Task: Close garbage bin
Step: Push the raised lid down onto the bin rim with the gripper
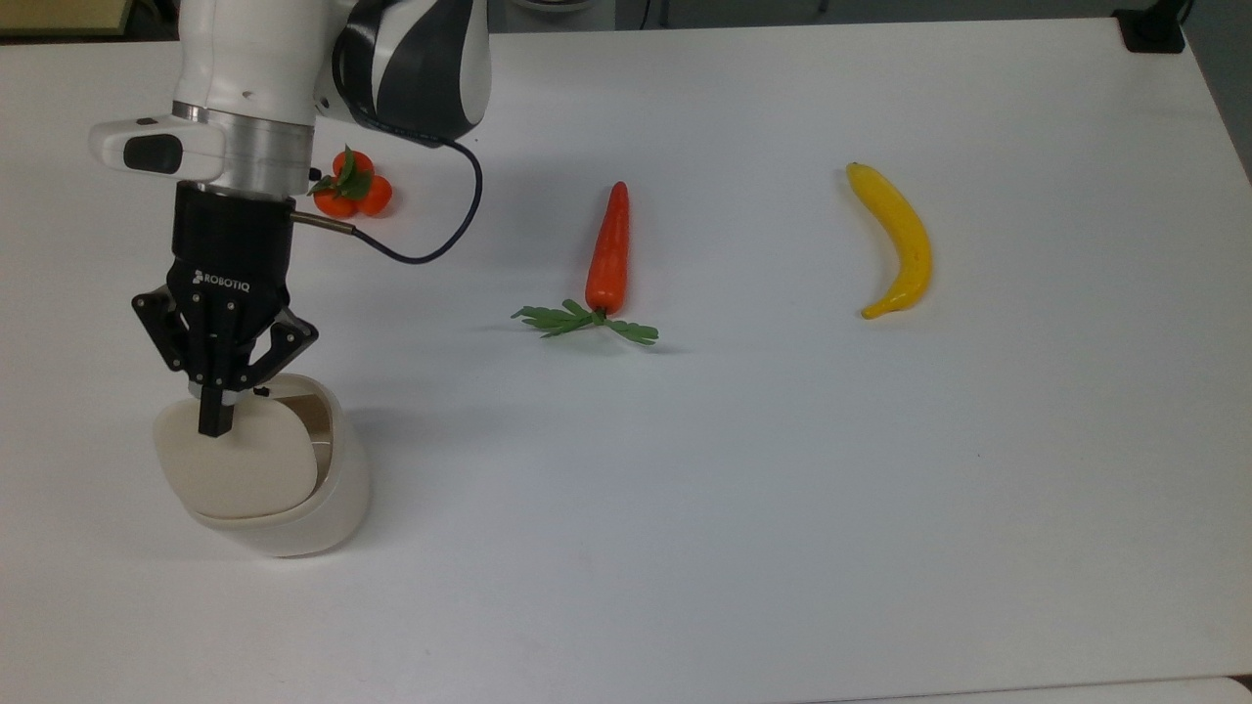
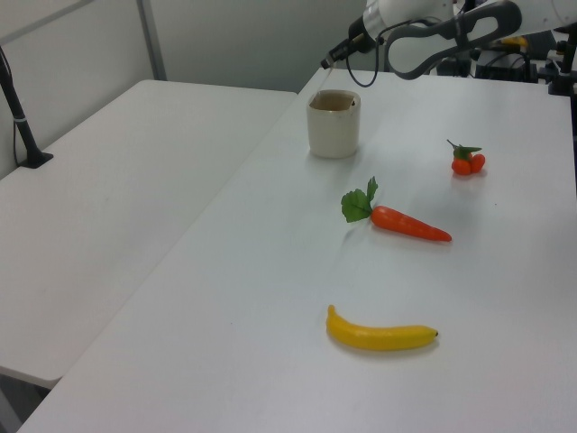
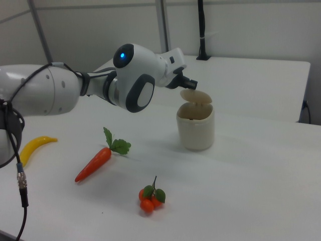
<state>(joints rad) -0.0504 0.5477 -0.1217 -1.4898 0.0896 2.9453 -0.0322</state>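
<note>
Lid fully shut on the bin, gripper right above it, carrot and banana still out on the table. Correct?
Not quite: the garbage bin lid is still raised and tilted, as the right view shows. The gripper is above it; the carrot and banana lie on the table.
</note>
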